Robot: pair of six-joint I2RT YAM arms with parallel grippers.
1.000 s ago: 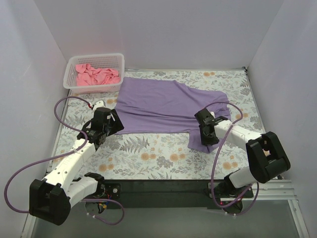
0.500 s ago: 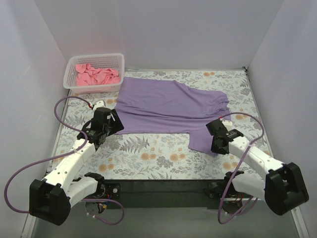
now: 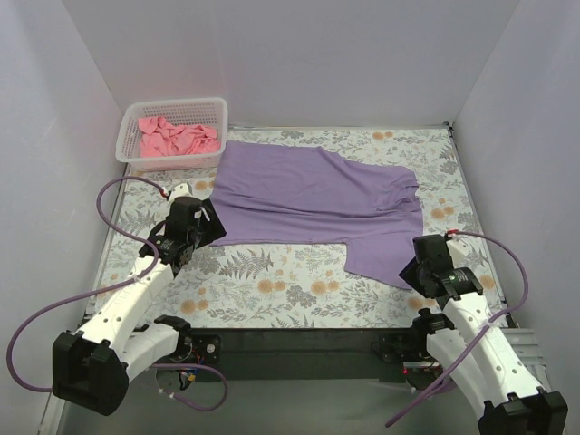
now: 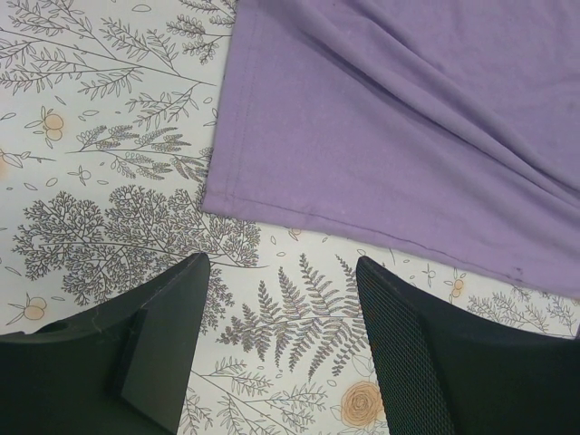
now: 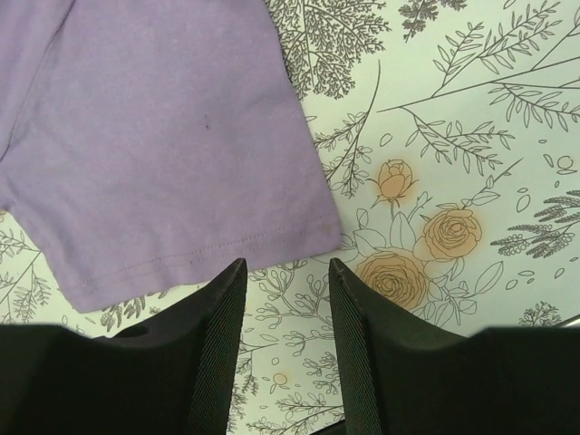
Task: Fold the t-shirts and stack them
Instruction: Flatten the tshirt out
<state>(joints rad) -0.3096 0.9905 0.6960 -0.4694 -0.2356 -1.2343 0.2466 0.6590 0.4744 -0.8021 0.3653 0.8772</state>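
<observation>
At the far left corner of the flower-print surface, a salmon-pink cloth t-shirt lies bunched up in a white plastic mesh basket. Next, the left jaws hang wide and empty just beside the near left corner of a big lavender-purple cloth t-shirt, which is spread flat. The right jaws are a little apart, empty, by its near right corner.

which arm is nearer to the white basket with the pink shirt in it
Left. The left arm reaches to the lavender t-shirt's near left corner, a short way in front of the basket. The right arm sits at the near right, across the whole shirt from it.
</observation>
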